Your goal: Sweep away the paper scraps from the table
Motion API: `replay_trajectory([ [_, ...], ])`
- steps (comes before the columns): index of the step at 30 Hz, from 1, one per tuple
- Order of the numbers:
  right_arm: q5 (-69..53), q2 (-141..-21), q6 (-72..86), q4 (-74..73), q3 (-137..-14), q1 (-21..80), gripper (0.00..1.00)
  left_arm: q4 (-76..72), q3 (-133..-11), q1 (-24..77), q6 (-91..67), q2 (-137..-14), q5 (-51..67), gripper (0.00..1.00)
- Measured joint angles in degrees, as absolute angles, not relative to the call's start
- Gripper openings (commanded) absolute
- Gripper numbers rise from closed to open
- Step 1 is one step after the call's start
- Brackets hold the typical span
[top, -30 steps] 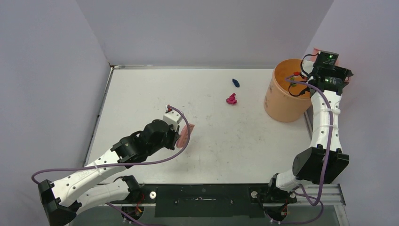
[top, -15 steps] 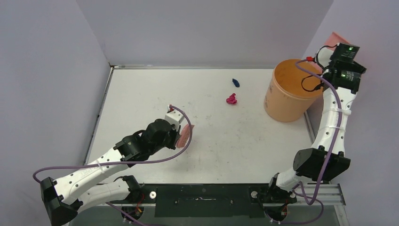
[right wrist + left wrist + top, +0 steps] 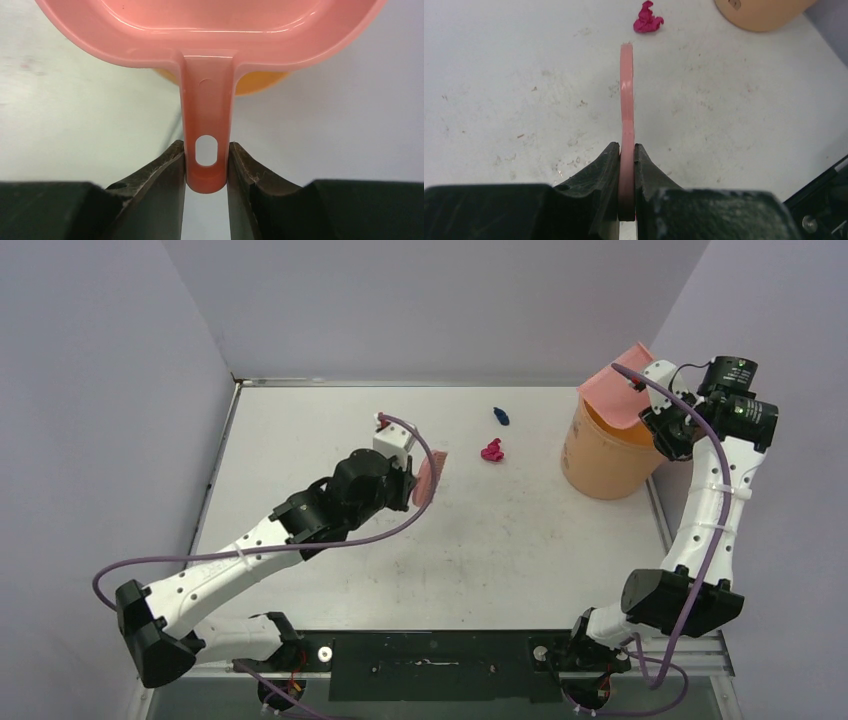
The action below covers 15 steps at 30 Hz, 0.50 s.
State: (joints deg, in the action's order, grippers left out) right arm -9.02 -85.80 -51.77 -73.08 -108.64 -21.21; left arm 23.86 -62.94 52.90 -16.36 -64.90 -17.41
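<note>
Roughly mid tbl point(image 3: 520, 540): brush point(image 3: 426, 478), scrap point(image 3: 491, 450) apart.

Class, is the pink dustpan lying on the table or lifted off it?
Lifted. The right gripper clamps the dustpan by its handle, holding it tilted over the orange bucket rim, off the table.

Edge-on pink brush point(image 3: 626, 90) in left claw point(image 3: 626, 146)
</note>
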Motion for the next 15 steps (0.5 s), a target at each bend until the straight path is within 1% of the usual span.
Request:
replay_trajectory([
  [3, -16.60, -80.82, -50.76, -74.54, -103.15, -20.12, 0.05, 20.86, -67.96, 52.36, -17.91, -70.52, -19.31, 0.00],
  [8, -23.90, -68.82, -49.82, -75.13, -87.72, -17.32, 0.05, 13.10, -76.20, 49.95, -23.24, -81.06, -21.80, 0.00],
  [11, -27.00, -62.70, -49.36, -74.78, -75.18, -17.10, 0.05, 8.23, -79.53, 47.07, -29.17, -87.00, -21.93, 0.00],
  [15, -27.59, -58.81, -48.23, -73.23, -63.75, -16.69, 0.05, 2.33, -85.47, 43.00, -38.48, -96.99, -20.56, 0.00],
])
